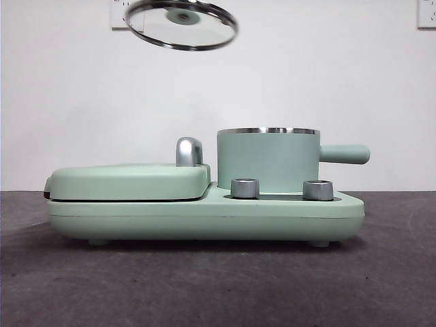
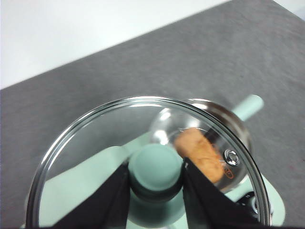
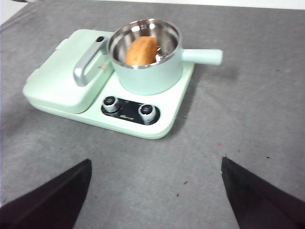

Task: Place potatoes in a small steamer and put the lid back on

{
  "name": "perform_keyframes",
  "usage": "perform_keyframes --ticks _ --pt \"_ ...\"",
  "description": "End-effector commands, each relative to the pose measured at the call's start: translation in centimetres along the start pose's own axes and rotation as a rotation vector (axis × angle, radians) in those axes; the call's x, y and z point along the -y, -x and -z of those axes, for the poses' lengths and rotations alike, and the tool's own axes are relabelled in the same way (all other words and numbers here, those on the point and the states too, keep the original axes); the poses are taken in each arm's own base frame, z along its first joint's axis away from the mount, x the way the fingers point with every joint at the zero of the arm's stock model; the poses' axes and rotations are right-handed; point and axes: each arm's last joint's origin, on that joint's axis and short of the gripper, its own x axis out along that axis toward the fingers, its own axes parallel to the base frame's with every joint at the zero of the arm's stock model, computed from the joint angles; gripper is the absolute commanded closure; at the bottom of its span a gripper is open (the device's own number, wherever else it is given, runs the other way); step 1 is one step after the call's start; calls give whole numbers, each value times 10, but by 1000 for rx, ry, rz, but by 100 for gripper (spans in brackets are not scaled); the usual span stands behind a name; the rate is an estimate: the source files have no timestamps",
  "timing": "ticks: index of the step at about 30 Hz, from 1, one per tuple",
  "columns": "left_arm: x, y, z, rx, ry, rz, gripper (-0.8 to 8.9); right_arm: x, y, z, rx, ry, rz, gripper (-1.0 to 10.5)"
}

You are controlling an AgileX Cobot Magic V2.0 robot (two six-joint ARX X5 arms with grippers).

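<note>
The orange-brown potato (image 3: 141,50) lies inside the small mint-green steamer (image 3: 147,71), which stands on the right half of the appliance. In the front view the steamer (image 1: 267,160) shows with its steel rim and side handle; the potato is hidden there. The glass lid (image 1: 181,24) hangs tilted high in the air, up and to the left of the steamer. My left gripper (image 2: 156,179) is shut on the lid's green knob (image 2: 156,167), and through the glass I see the potato (image 2: 200,153) below. My right gripper (image 3: 155,191) is open, held high above the table in front of the appliance.
The mint-green appliance base (image 1: 204,214) carries a flat griddle cover (image 1: 129,180) with a chrome handle (image 1: 189,151) on its left half and two metal dials (image 1: 245,188) at its front. Grey table surface surrounds it; a white wall stands behind.
</note>
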Motion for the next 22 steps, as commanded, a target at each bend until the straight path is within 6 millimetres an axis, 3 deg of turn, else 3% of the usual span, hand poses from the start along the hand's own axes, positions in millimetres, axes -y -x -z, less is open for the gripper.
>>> perform_keyframes --ticks 1,13,22 --pt "13 -17 -6 22 -20 35 800 -1 -1 -2 17 -8 -20 514" --pt "35 -89 3 30 8 105 800 -1 -3 -3 22 8 -34 514" --pt "39 -115 7 65 34 125 800 -1 -3 -3 22 12 -33 514"
